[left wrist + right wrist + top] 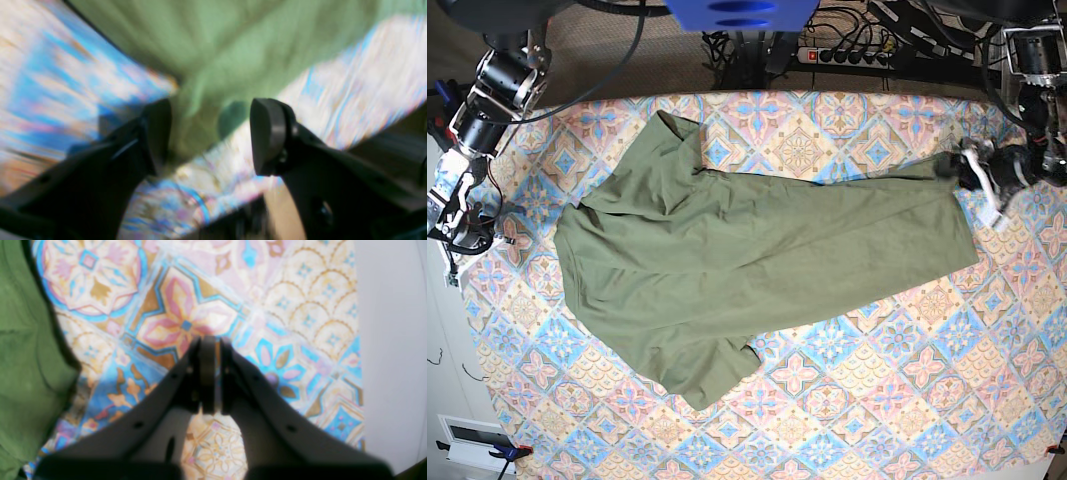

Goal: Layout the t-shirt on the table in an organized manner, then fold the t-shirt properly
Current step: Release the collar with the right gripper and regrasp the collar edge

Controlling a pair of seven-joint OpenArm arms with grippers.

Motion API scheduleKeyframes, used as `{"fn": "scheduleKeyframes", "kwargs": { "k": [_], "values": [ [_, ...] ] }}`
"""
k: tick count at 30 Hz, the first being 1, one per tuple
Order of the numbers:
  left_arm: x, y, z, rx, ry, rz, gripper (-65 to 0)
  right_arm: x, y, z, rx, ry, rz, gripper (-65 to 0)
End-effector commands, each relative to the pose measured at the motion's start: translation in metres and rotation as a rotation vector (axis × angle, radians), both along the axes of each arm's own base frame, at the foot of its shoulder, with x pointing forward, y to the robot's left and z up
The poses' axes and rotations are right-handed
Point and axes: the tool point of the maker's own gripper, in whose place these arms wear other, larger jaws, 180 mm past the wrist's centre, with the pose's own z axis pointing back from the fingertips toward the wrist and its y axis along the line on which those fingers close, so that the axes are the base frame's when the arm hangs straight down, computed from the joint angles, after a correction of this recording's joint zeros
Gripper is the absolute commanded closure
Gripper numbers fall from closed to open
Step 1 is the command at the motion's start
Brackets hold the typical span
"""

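Observation:
The olive-green t-shirt [727,250] lies spread across the patterned table [877,400], with one end reaching far right and a sleeve near the front. My left gripper [967,170] hovers at the shirt's far-right corner. In the blurred left wrist view the left gripper [210,133] is open, with the t-shirt [217,50] lying loose below and beyond the fingers [267,133]. My right gripper [472,228] is at the table's left edge. The right wrist view shows that gripper [208,343] shut and empty over bare table [186,306], with the t-shirt [26,373] off to its left.
A power strip and cables [847,50] lie off the table's left edge. A blue part [737,12] hangs over the back edge. White floor [390,340] runs beside the table edge close to the right gripper.

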Motion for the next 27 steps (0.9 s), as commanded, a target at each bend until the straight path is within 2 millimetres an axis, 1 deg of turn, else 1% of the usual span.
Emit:
{"fn": "scheduleKeyframes", "kwargs": {
  "k": [1, 2, 3, 4, 6, 8, 10, 12, 15, 18, 21, 23, 25, 27],
  "values": [
    [0.003, -0.012, 0.011, -0.010, -0.041, -0.060, -29.8, 0.012, -0.013, 0.025, -0.042, -0.061, 0.002, -2.2],
    [-0.003, -0.019, 0.013, 0.003, -0.037, -0.105, -27.2, 0.008, -0.013, 0.022, -0.040, -0.045, 0.003, -2.3],
    [-0.009, -0.028, 0.015, 0.008, -0.036, -0.154, -23.9, 0.000, -0.012, 0.016, -0.037, -0.013, 0.007, -2.3],
    [-0.016, -0.034, 0.016, 0.012, -0.031, -0.187, -21.3, -0.005, -0.009, 0.013, -0.033, 0.002, 0.029, -2.4],
    [-0.027, -0.045, 0.017, 0.010, -0.025, -0.231, -15.6, -0.012, 0.009, 0.013, -0.016, 0.006, 0.152, -3.9],
    [-0.031, -0.045, 0.020, 0.022, -0.025, -0.253, -12.2, -0.019, 0.020, 0.014, -0.004, 0.001, 0.220, -7.3],
    [-0.031, -0.045, 0.023, 0.031, -0.031, -0.267, -10.1, -0.022, 0.024, 0.019, -0.004, -0.009, 0.238, -11.7],
    [-0.028, -0.045, 0.026, 0.030, -0.043, -0.268, -10.2, -0.022, 0.029, 0.025, -0.005, -0.026, 0.255, -16.2],
    [-0.022, -0.040, 0.031, 0.036, -0.067, -0.243, -10.1, -0.026, 0.040, 0.027, 0.028, -0.037, 0.276, -20.4],
    [-0.019, -0.038, 0.033, 0.038, -0.078, -0.234, -10.1, -0.027, 0.053, 0.025, 0.091, -0.052, 0.287, -21.1],
    [-0.019, -0.038, 0.033, 0.039, -0.079, -0.233, -10.1, -0.026, 0.071, 0.014, 0.185, -0.069, 0.285, -21.2],
    [-0.020, -0.042, 0.032, 0.025, -0.081, -0.227, -10.1, -0.026, 0.078, 0.010, 0.228, -0.078, 0.284, -21.3],
    [-0.020, -0.043, 0.031, 0.022, -0.081, -0.225, -10.1, -0.034, 0.091, -0.002, 0.287, -0.063, 0.282, -21.3],
    [-0.020, -0.045, 0.031, 0.018, -0.082, -0.223, -10.1, -0.035, 0.104, -0.003, 0.345, -0.078, 0.288, -21.4]
  ]
}}
